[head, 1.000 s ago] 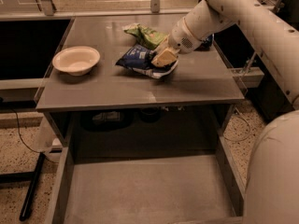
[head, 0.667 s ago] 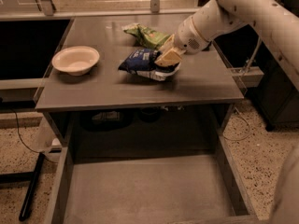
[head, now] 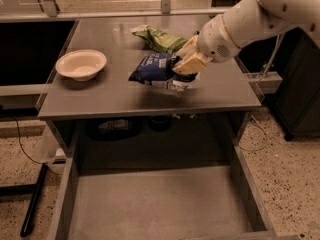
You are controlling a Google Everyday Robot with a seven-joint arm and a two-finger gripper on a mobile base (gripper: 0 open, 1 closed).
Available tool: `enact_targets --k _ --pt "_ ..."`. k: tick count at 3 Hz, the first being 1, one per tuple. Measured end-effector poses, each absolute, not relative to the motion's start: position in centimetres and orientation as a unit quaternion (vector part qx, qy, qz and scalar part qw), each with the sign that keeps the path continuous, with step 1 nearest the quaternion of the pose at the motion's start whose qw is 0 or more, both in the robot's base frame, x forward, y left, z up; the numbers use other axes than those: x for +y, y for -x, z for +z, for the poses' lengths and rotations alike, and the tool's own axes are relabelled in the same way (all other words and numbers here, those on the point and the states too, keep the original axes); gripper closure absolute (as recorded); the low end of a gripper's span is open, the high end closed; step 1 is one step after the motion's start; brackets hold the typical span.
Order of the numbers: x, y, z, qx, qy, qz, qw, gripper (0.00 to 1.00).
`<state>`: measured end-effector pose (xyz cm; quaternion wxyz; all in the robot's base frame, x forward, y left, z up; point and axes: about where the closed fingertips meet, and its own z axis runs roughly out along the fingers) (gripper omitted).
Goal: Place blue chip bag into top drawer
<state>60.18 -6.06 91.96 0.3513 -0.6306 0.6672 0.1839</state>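
Observation:
The blue chip bag is dark blue foil with white lettering and a white end. It hangs a little above the grey table, right of centre. My gripper reaches in from the upper right on the white arm and is shut on the bag's right end. The top drawer is pulled out below the table's front edge, a wide shallow grey tray with low side walls and nothing in it.
A green chip bag lies on the table just behind the blue bag. A white bowl sits at the table's left. A dark cabinet stands at the right, and a black leg and cable lie on the speckled floor at the left.
The gripper has lifted the blue chip bag slightly off the table top and carried it a little toward the front edge. The arm has risen and moved slightly to the right.

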Motion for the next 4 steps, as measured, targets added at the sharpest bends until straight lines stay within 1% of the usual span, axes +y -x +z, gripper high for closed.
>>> enact_targets --k 2,3,4 --pt "-11.7 -49.8 94.0 0.681 0.632 0.157 0.335 1.0" --pt "-13.2 -45.0 93.8 0.694 0.626 0.153 0.321 1.0" --pt "-13.9 -41.5 91.3 0.715 0.605 0.152 0.315 1.0"
